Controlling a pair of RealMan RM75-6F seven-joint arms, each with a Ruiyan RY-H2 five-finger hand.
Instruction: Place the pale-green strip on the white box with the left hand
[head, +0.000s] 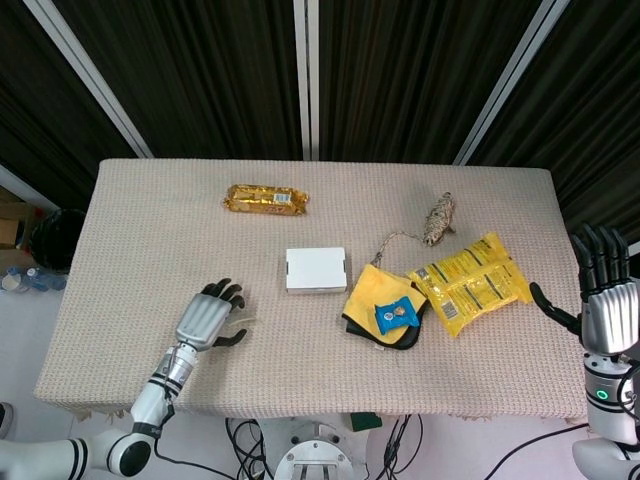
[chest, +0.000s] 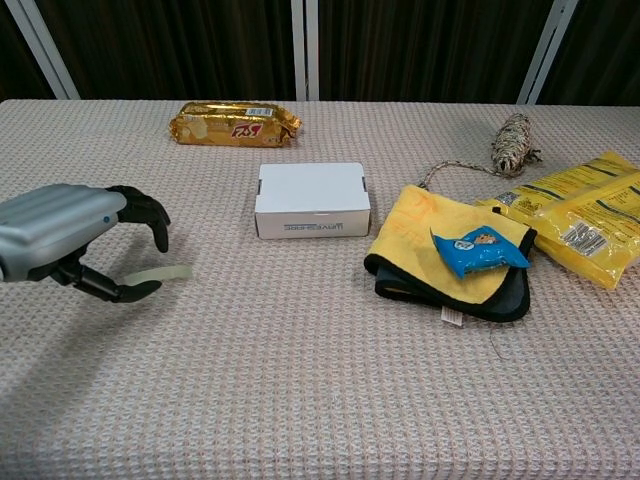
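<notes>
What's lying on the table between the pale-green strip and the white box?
Nothing: in the chest view, only bare tablecloth separates the pale-green strip from the white box.

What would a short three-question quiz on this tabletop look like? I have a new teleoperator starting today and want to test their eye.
1. True or false: the pale-green strip already lies on the white box.
2. What lies on top of the yellow cloth? A) blue packet B) twine bundle C) gold biscuit pack
3. Which hand is at the strip, and where is the other one?

Key
1. False: it lies on the table, left of the box.
2. A: the blue packet.
3. The left hand, fingers curled around the strip's end; the right hand is raised at the table's right edge, fingers spread.
</notes>
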